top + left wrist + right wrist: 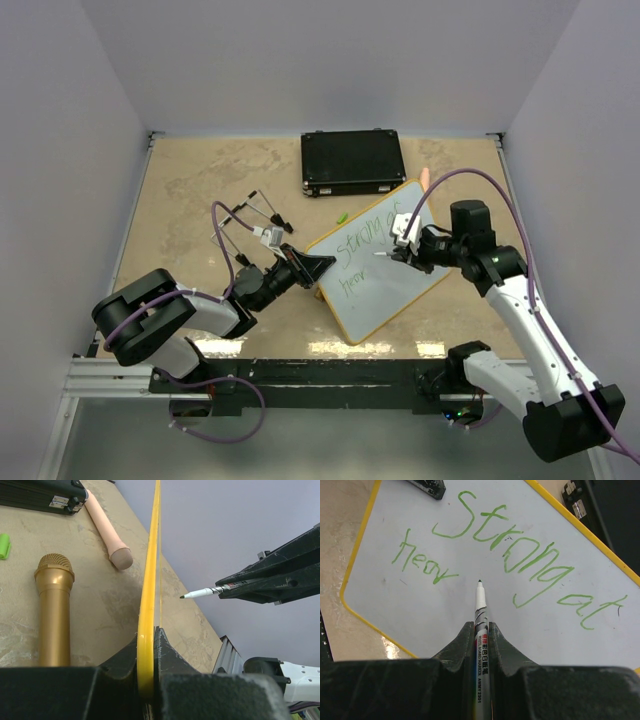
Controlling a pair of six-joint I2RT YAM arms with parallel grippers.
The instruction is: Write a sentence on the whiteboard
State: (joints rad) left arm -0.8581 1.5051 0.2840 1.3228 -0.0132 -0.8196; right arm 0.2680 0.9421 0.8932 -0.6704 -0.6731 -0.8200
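Note:
The whiteboard [395, 275] with its yellow rim is held tilted up off the table. My left gripper [312, 268] is shut on its left rim, which shows edge-on in the left wrist view [150, 570] between my jaws [148, 640]. The sentence [520, 560] is green lettering, "Strong at" above "Hear". My right gripper [402, 250] is shut on a white marker [481, 610]. The marker's tip points at the board just right of "Hear". In the left wrist view the marker [200, 593] stands a little off the board face.
A black case [352, 162] lies at the back. A green cap [341, 216] lies left of the board. A gold microphone [54, 610] and a pink microphone [107, 527] lie on the table behind the board. Small black clips [260, 210] lie at left.

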